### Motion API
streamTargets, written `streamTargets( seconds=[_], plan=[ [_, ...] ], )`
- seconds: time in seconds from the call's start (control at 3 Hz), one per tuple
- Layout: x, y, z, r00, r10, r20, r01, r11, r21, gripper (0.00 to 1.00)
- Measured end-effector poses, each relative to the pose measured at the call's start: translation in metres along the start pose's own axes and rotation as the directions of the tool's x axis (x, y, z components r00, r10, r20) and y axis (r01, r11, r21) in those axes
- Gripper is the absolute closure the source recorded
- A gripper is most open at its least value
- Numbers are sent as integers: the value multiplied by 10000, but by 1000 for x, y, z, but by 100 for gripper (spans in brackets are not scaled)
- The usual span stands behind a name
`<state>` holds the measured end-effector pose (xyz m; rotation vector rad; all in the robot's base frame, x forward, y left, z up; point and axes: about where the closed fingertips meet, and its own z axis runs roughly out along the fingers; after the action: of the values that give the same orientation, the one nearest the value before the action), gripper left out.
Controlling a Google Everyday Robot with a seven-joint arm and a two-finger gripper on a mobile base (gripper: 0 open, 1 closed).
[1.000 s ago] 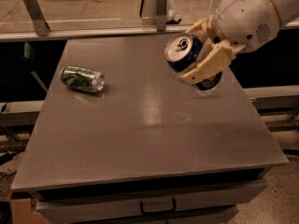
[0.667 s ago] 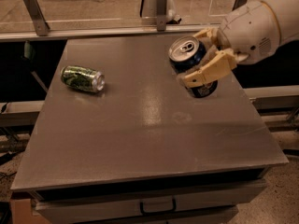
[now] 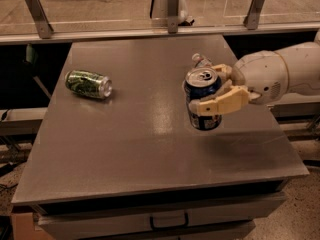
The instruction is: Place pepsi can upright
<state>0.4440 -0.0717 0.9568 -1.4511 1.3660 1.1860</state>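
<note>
The pepsi can (image 3: 202,101), dark blue with a silver top, is held almost upright over the right side of the grey table (image 3: 125,144), its base still several centimetres above the surface. My gripper (image 3: 212,94) comes in from the right and is shut on the can, one tan finger (image 3: 220,104) across its front, the other behind it. The white arm (image 3: 280,74) reaches in from the right edge.
A green can (image 3: 88,83) lies on its side at the table's left. The top of a clear plastic bottle (image 3: 200,60) shows behind the pepsi can. A railing with metal posts (image 3: 172,6) runs along the far edge. A drawer handle (image 3: 167,220) is below the front edge.
The gripper has lowered the pepsi can toward the table and turned it from tilted to nearly upright. The arm has dropped lower on the right. The green can has not moved.
</note>
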Motion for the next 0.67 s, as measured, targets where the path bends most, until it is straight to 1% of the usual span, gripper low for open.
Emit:
streamTargets(
  seconds=[0.33, 0.67],
  plan=[
    [23, 3, 1, 9968, -115, 789, 119, 9999, -55, 100],
    [45, 6, 0, 9882, -728, 1346, 711, 9973, 178, 82]
  ],
)
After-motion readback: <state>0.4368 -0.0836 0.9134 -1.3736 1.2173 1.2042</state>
